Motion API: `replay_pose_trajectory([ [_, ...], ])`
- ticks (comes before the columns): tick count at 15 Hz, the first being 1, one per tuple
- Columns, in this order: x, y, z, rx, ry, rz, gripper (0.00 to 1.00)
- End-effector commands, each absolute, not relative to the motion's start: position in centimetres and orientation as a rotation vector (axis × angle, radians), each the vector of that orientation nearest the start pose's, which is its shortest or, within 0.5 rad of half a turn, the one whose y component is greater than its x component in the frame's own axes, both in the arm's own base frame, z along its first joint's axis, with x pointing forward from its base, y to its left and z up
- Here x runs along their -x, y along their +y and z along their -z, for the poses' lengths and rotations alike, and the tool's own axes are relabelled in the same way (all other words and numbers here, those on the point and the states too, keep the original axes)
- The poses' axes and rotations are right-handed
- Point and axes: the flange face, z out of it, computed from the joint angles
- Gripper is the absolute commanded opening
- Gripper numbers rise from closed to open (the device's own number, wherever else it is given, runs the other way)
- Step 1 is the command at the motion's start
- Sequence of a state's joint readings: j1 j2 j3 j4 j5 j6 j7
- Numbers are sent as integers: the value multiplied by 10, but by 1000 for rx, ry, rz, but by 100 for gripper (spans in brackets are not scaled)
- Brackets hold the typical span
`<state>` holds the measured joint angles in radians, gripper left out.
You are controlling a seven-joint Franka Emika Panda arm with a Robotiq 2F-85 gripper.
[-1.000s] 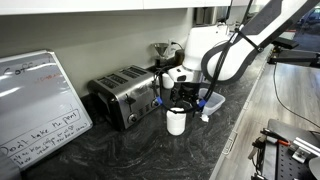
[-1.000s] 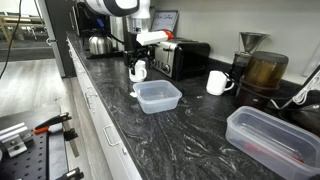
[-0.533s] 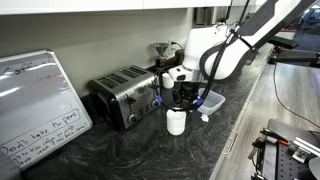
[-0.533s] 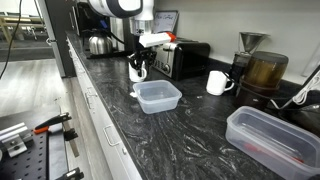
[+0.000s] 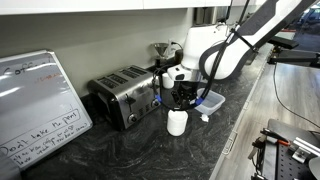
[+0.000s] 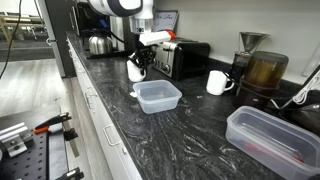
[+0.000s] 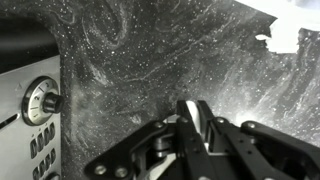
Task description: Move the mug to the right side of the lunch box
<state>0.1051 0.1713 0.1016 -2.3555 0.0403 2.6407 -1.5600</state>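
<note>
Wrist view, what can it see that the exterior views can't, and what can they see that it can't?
Only the wrist view shows the toaster's round dial up close. Only the exterior views show the whole mug, the whiteboard and the kettle; only part of the mug appears in the wrist view. A white patch in the corner of the wrist view is too blurry to name. Both show the toaster, the dark speckled counter and the gripper.
</note>
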Motion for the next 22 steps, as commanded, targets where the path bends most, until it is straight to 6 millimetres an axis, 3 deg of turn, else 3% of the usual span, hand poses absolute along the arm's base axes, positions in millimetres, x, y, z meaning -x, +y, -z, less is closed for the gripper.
replay_pose_trajectory([
  [1,-514,106,-276,-2007,2346,-185,3],
  [6,-503,100,-290,-2041,2349,-174,3],
  [9,-499,86,-305,-2108,2290,-182,3],
  [16,-483,15,-350,-2316,2029,-329,3],
  [22,-455,-38,-358,-2448,1860,-244,3],
])
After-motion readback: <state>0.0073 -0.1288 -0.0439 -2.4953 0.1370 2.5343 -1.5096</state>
